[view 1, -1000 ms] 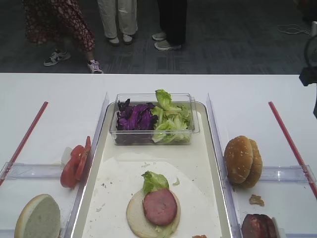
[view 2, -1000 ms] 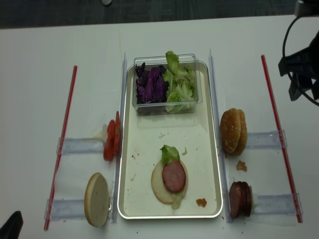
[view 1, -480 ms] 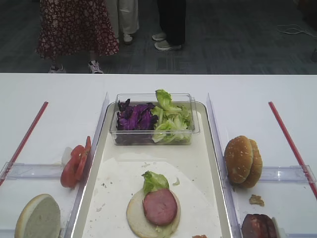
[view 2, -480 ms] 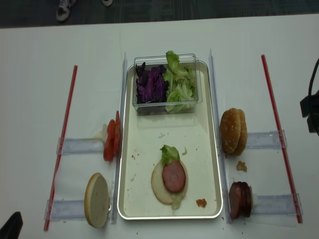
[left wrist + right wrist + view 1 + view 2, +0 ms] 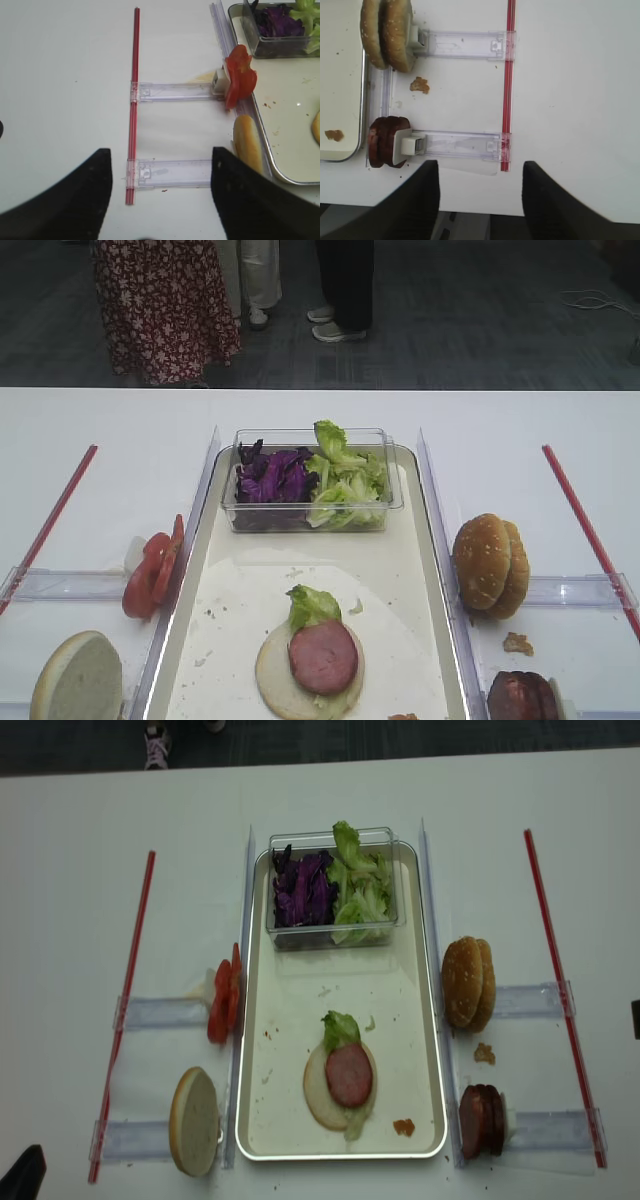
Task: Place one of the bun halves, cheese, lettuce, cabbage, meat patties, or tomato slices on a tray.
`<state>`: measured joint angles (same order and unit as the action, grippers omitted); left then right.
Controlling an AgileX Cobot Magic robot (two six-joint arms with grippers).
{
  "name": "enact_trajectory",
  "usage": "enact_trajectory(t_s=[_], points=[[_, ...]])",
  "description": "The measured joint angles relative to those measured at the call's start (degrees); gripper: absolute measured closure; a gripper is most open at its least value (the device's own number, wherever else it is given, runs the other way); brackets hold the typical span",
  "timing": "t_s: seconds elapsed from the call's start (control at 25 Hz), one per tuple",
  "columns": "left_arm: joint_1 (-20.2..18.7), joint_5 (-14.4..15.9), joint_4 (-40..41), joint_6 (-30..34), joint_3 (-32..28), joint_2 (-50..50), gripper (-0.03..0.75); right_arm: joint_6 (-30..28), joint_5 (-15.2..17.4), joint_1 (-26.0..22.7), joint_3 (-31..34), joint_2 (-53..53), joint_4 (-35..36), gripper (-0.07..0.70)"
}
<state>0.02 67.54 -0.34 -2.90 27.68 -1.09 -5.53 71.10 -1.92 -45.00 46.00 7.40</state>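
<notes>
The bench is the broadest thing here, a white surface carrying everything else. On it lies the tray, its white liner holding a bun half topped with lettuce and one meat patty; a clear tub of cabbage and more lettuce sits at the tray's far end.

The right gripper hangs with its jaws standing wide and nothing between them. In its wrist view the spare meat patties stand on edge in a clear holder, ahead of the gripper and off to its left, near but not touching. Two bun halves stand farther ahead on the same side. The left gripper is likewise wide and empty; the tomato slices lie ahead of it to its right, and another bun half is closer, just off its right finger.

Risks, as I judge them: the patties stand upright against a sliding pusher, so a descent that lands off-centre could topple the stack or grab two at once. The crumb beside the holder is harmless. The tomato slices look slick and thin, so a grip there could tear one or let it slip.
</notes>
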Motion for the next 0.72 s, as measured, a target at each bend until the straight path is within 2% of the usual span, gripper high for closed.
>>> enact_trajectory(t_s=[0.72], points=[[0.0,0.0,0.0,0.0,0.0,0.0,0.304,-1.4,-4.3,0.0,15.0,-14.8,1.9,0.241]])
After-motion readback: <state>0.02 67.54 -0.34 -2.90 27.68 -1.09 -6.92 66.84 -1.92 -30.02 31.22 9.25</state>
